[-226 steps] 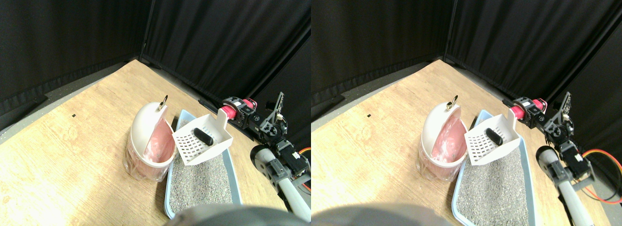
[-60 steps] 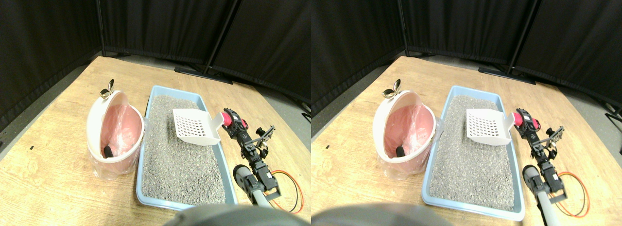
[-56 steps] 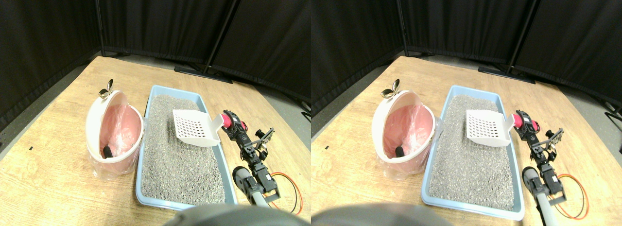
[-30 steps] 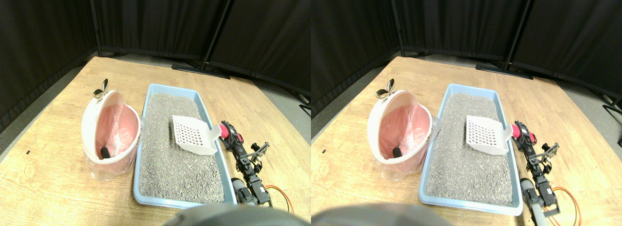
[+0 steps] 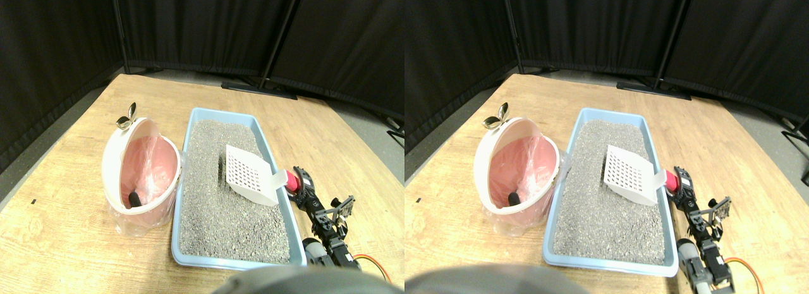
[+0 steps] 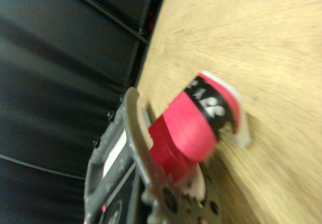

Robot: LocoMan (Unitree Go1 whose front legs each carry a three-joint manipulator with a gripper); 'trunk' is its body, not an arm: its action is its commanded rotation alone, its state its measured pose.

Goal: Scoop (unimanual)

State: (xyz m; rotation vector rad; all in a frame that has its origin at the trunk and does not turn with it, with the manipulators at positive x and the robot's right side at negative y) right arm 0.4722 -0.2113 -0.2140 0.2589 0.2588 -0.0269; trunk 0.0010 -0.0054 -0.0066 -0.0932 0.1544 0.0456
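The white slotted scoop is empty and tilted, its front edge down on the grey litter in the light blue tray. Its red wrapped handle reaches over the tray's right rim into my right gripper, which is shut on it. In the wrist view the red handle fills the middle beside the dark jaw frame. Left of the tray, touching it, stands the white bin with a pink liner. A dark lump lies inside it.
Everything rests on a wooden floor with black curtains behind and at the left. A metal clip sticks up from the bin's top. A dark stand foot lies at the back. An orange cable curls by my arm.
The dark lump, in the scoop 3.8 s ago, now lies in the bin. Over the last second the scoop came down, tipping onto the litter, and my arm sank. The camera also shifted.
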